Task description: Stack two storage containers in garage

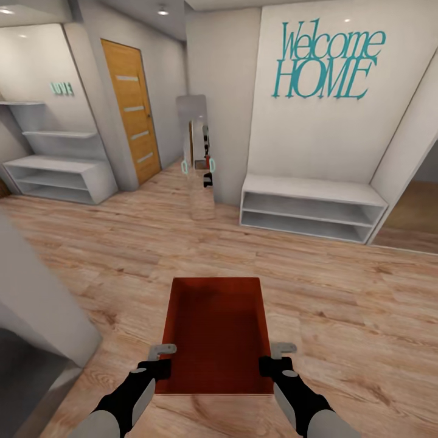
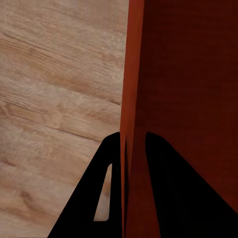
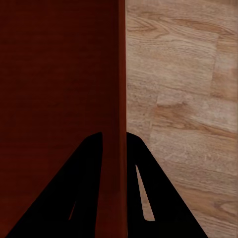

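I carry orange-red shallow rectangular plastic bin (image 1: 214,331) at 6 o'clock above light wood plank floor (image 1: 340,304). Left end effector (image 1: 159,359) pinches left wall, right end effector (image 1: 272,358) pinches right wall. Seems stiff, light, likely slippery; opposite-wall hold suits it.

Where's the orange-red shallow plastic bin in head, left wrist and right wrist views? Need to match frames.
Head view: orange-red shallow plastic bin lower centre, held between the left gripper and right gripper.
Left wrist view: bin wall runs up the middle, its inside on the right half.
Right wrist view: bin wall runs up the middle, its inside on the left half.
Shared landmark: light wood plank floor beside the bin.
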